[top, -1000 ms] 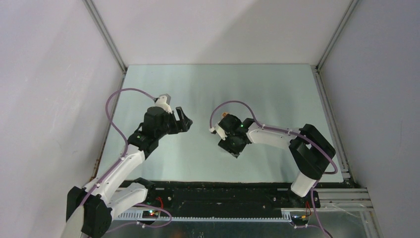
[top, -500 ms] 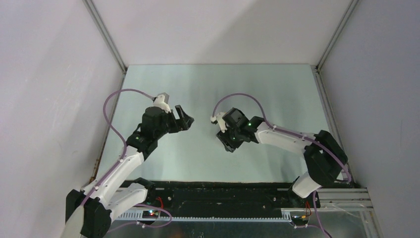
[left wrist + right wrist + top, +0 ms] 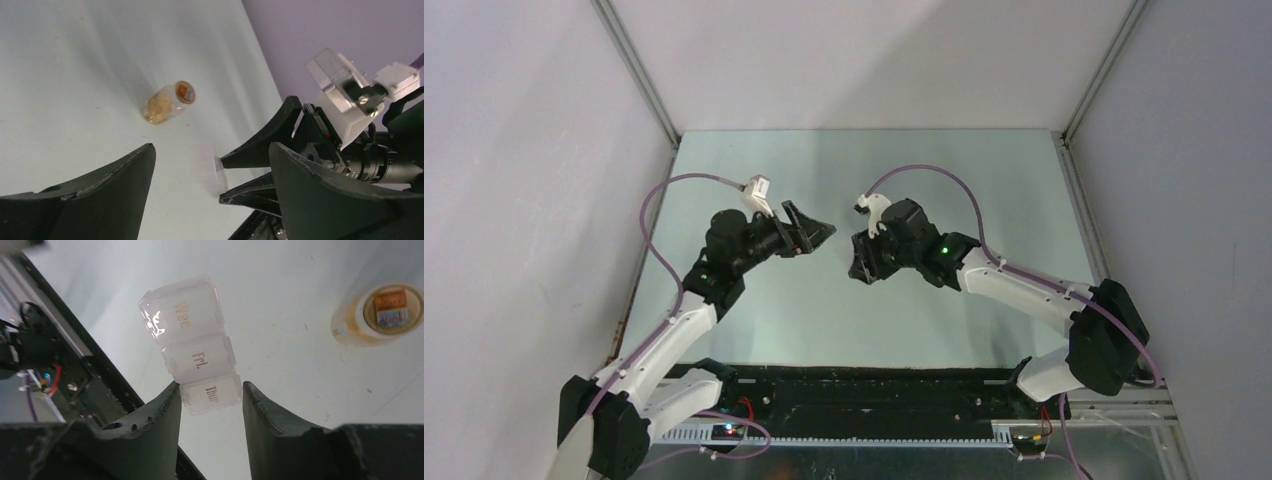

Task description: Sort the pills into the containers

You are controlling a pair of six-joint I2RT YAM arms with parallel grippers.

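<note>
Right gripper (image 3: 210, 395) clamps pill box (image 3: 192, 335) by end marked Thur. Left gripper (image 3: 211, 146) gapes wide, empty. Advice: left takes free end squarely, gently; avoid bottle (image 3: 167, 102).

Left tool (image 3: 822, 235) and right tool (image 3: 209, 390) with pill box (image 3: 192, 352) crowd mid-worktop (image 3: 964, 170), narrow gap between; bottle (image 3: 167, 102) lies nearby; 12 o'clock side open.

Between the dark fingers of the right hand (image 3: 211, 390), the pill box (image 3: 192, 325) is milky white with tan lettering; the bottle (image 3: 380, 315) beyond holds orange-tan contents; the worktop (image 3: 300, 270) is pale grey-green.
</note>
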